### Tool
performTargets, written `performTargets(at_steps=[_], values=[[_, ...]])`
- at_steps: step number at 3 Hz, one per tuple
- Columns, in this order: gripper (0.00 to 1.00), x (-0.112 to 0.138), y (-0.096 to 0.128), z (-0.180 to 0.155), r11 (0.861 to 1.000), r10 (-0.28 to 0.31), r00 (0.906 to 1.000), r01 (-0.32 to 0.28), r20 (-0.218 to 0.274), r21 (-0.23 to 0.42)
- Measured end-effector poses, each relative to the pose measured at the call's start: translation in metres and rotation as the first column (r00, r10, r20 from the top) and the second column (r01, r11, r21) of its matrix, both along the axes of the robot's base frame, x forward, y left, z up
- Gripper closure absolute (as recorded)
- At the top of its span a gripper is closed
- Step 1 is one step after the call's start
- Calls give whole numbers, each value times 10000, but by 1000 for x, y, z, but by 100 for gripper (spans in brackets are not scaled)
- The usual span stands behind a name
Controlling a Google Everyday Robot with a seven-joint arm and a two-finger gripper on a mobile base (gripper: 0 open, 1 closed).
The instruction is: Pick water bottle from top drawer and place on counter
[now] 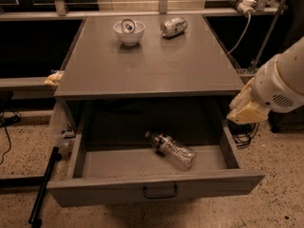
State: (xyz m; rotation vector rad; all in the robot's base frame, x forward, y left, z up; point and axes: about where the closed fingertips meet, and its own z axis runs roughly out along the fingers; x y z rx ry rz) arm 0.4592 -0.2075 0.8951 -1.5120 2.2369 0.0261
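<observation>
My gripper (247, 109) hung beside the open top drawer (95, 192), its grip state beyond my telling, and I judged the water bottle (172, 149), lying sideways, could roll when nudged.

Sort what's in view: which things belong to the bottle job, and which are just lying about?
Job: bottle, lying in the open drawer; counter; gripper, at the picture's right, beside the drawer.
Lying about: bowl and can, at the counter's far end.

Dim light: counter (156, 65) sheen, top drawer (114, 164) back shadowed, tool (247, 110) brightest at right.
</observation>
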Motion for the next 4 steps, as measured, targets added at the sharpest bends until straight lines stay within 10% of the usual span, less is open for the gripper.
performTargets(at_steps=[2,4], values=[[100,54,35,-98,9798,-1076,9917,938,702,1764],[81,48,59,-127,9709,-1034,9942,942,310,2200]])
